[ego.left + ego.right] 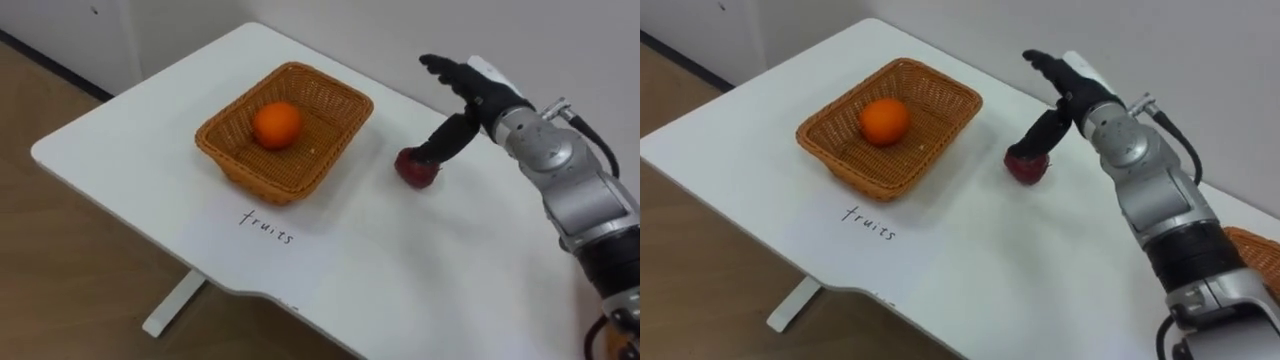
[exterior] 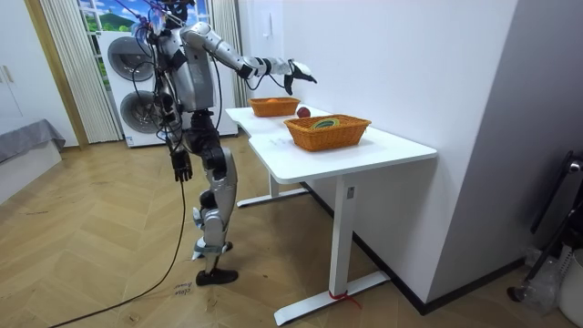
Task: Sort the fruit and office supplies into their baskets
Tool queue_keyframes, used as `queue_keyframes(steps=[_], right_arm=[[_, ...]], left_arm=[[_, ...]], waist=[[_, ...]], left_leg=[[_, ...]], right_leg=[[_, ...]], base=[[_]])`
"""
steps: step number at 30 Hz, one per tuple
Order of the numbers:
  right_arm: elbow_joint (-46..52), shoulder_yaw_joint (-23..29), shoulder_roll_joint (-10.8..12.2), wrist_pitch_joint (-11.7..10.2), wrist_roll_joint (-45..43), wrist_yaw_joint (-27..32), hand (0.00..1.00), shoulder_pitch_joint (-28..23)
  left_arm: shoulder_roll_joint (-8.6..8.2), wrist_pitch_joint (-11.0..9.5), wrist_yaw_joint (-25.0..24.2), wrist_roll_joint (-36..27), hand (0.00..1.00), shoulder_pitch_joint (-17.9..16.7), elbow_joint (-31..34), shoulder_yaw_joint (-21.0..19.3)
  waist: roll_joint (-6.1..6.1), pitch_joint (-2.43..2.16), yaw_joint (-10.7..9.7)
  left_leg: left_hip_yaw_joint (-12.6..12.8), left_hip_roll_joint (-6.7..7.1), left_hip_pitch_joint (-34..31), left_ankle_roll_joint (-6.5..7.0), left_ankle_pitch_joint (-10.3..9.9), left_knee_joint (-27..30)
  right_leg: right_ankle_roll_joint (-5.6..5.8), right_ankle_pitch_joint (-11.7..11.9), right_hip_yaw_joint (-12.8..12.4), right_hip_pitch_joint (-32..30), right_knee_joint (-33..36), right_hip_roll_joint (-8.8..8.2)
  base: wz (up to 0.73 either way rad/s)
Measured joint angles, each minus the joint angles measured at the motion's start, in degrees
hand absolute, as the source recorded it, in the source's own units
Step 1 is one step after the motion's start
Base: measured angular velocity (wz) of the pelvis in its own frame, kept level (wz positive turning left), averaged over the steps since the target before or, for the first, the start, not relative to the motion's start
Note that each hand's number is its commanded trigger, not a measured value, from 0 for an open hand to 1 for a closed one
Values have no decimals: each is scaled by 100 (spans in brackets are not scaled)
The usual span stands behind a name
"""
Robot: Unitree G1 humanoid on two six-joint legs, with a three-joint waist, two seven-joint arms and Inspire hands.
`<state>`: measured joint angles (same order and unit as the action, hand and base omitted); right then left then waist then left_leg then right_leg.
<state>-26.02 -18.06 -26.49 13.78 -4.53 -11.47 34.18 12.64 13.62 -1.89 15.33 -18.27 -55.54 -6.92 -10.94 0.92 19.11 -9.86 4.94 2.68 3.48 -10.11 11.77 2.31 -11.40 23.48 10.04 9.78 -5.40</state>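
- White surface (image 1: 400,270) stands against a pale wall, on a wooden herringbone floor (image 2: 109,246); the robot stands at its long left side in the room view, with washing machines (image 2: 127,64) behind it.
- Fruit basket (image 1: 225,150), brown wicker, sits on the surface and holds an orange (image 1: 276,125) near its middle.
- Just in front of the fruit basket, on the robot's side, a handwritten word (image 1: 266,226) marks the surface.
- Red apple (image 1: 414,170) lies on the surface to the right of the fruit basket, near it but apart from its rim.
- Right robot hand (image 1: 478,92) hangs over the apple, to the right of the fruit basket and above rim height. Its fingers are straight and spread, pointing toward the wall. The thumb points down above the apple, with a gap between them; nothing is clasped.
- Left robot hand (image 2: 182,168) hangs at the robot's side, well away from the fruit basket; it is open.
- Second wicker basket (image 2: 328,133) stands farther right of the fruit basket, beyond the apple; its contents are too small to make out.
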Motion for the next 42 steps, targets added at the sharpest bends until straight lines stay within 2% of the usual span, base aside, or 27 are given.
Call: queue_keyframes(steps=[4, 10, 17, 35, 41, 42], right_arm=[[-155, -90, 1, 3, 224, -63, 0, 0], [-324, -90, 0, 9, 511, -142, 0, 0], [-531, -91, 0, 10, 667, -142, 0, 0], [-708, -94, 0, 12, 635, -166, 0, 1], [-831, -107, 1, 10, 570, -24, 0, 2], [-950, -111, 1, 12, 568, 28, 0, 2]], left_arm=[[-1, 29, 4, 45, 0, -11, -22, 15], [1, 124, 4, 45, 0, -5, -29, 23], [6, 140, 4, 46, 0, -2, -63, 24], [11, 137, -8, 2, 0, -10, -148, 26], [75, 140, 5, -7, 0, -13, -127, 54], [131, 139, 5, -6, 0, -12, -123, 114]], waist=[[30, 6, 12], [81, -21, 7], [82, -28, 19], [39, -56, 31], [-3, -64, 32], [-27, -68, 43]], left_leg=[[-23, 6, -13, -1, 0, -3], [-28, 12, -19, 0, 0, 0], [-27, 15, -11, 1, 2, 5], [16, 10, -19, 2, 2, 3], [-4, -2, -27, -2, 2, 6], [-24, -2, -36, -4, 2, 7]], right_leg=[[0, 0, 14, 10, -1, -1], [0, 0, 16, 8, -1, -5], [0, 0, 7, 7, -2, -8], [0, 0, -73, -7, 1, -7], [0, 0, -39, -6, 1, 7], [0, 0, 13, -7, 2, 8]], base=[[2], [0], [0], [-1], [2], [8]])
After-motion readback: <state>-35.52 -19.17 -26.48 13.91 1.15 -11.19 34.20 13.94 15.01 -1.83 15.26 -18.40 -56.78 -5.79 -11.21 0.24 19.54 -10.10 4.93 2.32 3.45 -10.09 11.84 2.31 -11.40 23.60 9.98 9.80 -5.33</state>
